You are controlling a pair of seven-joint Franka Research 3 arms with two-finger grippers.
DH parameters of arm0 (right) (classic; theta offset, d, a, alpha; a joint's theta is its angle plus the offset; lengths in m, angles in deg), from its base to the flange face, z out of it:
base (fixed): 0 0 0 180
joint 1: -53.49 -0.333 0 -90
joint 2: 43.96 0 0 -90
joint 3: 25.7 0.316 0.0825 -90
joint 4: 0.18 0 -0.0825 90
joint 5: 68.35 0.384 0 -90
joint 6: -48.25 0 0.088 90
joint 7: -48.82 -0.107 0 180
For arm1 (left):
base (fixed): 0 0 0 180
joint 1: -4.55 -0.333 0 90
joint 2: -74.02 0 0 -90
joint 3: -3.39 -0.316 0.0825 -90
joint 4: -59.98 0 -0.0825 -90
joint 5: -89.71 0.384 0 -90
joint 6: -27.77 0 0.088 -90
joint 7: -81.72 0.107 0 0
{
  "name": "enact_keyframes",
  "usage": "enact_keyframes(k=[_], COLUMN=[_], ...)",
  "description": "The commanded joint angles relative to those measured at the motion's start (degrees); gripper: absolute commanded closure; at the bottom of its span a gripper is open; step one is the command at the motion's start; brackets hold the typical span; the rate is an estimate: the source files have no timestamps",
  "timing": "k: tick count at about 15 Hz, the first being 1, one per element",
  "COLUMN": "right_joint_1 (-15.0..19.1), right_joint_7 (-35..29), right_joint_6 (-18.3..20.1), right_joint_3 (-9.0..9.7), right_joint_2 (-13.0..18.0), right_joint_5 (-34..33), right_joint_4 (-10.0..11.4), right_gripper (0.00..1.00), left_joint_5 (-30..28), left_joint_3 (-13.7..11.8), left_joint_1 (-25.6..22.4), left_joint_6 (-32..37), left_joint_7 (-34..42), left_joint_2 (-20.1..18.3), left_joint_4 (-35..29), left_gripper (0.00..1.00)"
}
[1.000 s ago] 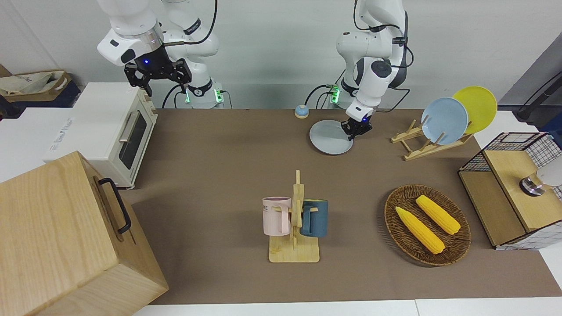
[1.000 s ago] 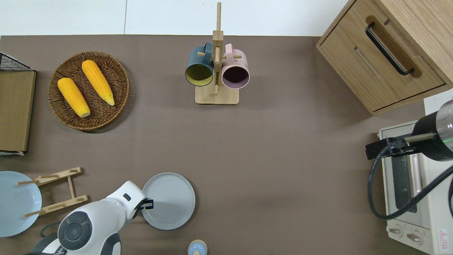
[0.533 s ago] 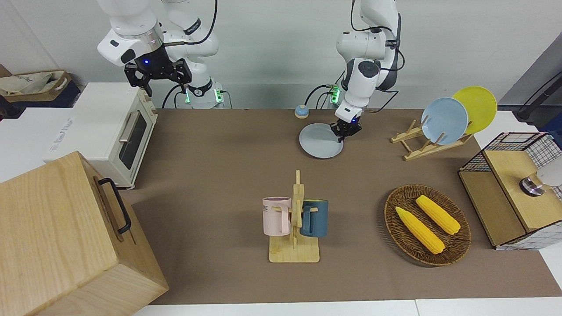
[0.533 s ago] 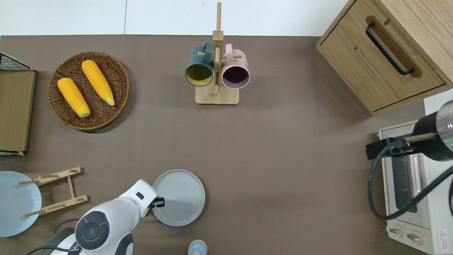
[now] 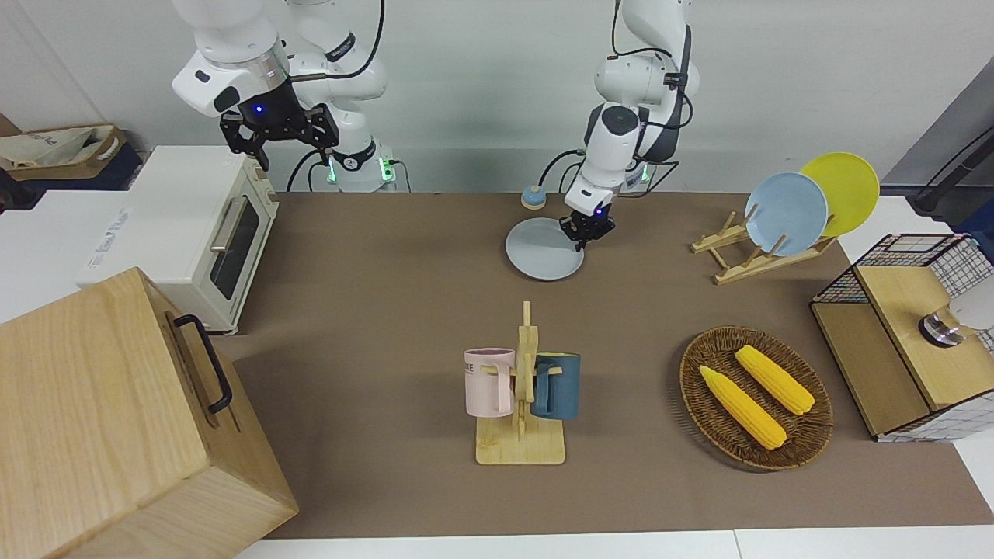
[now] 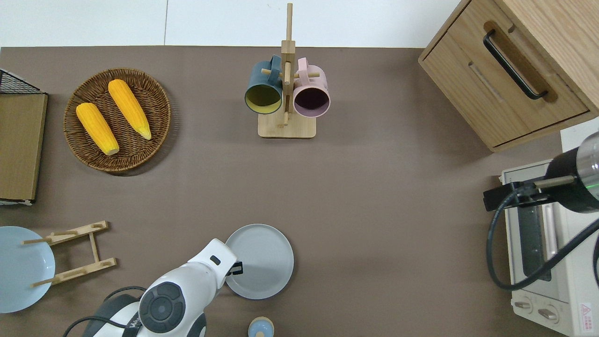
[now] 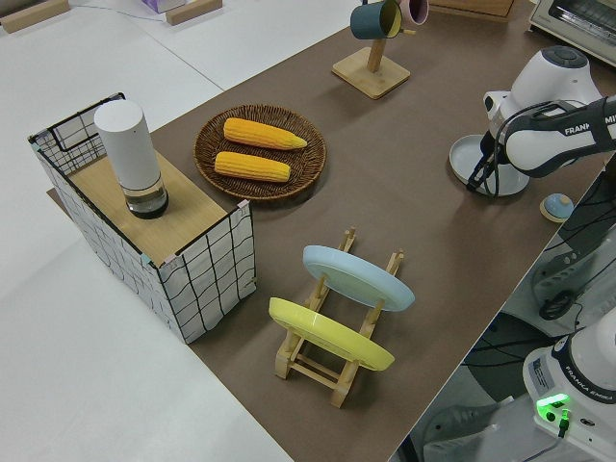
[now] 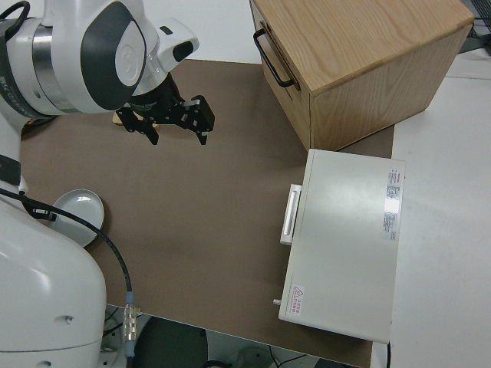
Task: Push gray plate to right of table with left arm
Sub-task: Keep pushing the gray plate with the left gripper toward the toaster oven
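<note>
Mid-push, by the look of it. Gray plate (image 6: pixel 264 257) flat on the worktop (image 6: pixel 374 210), close to the robots' edge and about midway along its length; small blue bell (image 6: pixel 260 327) just nearer the robots, mug rack (image 6: pixel 286 93) well apart, farther from them. Left arm (image 6: pixel 187 290) bent low, left jaws down at the plate's rim on the side toward the left arm's end, touching or very nearly. Those jaws are shut; nothing seen gripped. Right arm (image 5: pixel 241 70) parked, right jaws spread and empty.

Long stretch of bare worktop left before the right arm's end, so probably well short of done.

Risks from here:
- Contact off the plate's centre line: likely to spin the plate and let it slide off the jaws sideways.
- Rim low and shallow: jaws set a touch high could ride over it and skate across the plate.
- Jaws set too low: could drag on the brown cover and ruck it.
- Drift toward the robots: may knock the bell.
- Overshoot at the end: plate into the toaster oven (image 6: pixel 538 243).
- Left arm's reach may run short across the worktop.
</note>
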Motion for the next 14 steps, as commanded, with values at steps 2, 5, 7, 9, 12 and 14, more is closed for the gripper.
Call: enact_keyframes(k=[2, 5, 7, 9, 12, 14], right_joint_1=[1.07, 1.07, 1.07, 1.07, 1.15, 1.07], right_joint_7=[-0.66, -0.66, -0.75, -0.66, -0.75, -0.66], right_joint_6=[0.89, 0.89, 0.89, 0.89, 0.89, 0.89], right_joint_3=[0.92, 0.92, 0.92, 0.92, 0.92, 0.92], right_joint_2=[0.14, 0.14, 0.14, 0.14, 0.14, 0.14], right_joint_5=[0.25, 0.25, 0.25, 0.25, 0.25, 0.25], right_joint_4=[-0.53, -0.53, -0.53, -0.53, -0.53, -0.53], right_gripper=[0.017, 0.017, 0.017, 0.017, 0.017, 0.017], left_joint_5=[-0.91, -0.29, -0.20, 0.23, 3.04, 6.11], left_joint_3=[4.68, 7.14, 8.90, 10.48, 11.80, 11.89], left_joint_1=[1.67, 1.67, 1.67, 1.76, 2.64, 3.60], left_joint_6=[-1.49, -1.41, -1.32, -1.14, -0.97, -0.97], left_joint_7=[-6.16, -10.20, -12.75, -15.47, -20.74, -24.87], left_joint_2=[7.09, 8.85, 9.64, 10.69, 12.36, 14.29], left_joint_4=[2.63, 4.74, 6.06, 7.55, 9.75, 11.41], left_gripper=[1.00, 1.00, 1.00, 1.00, 1.00, 1.00])
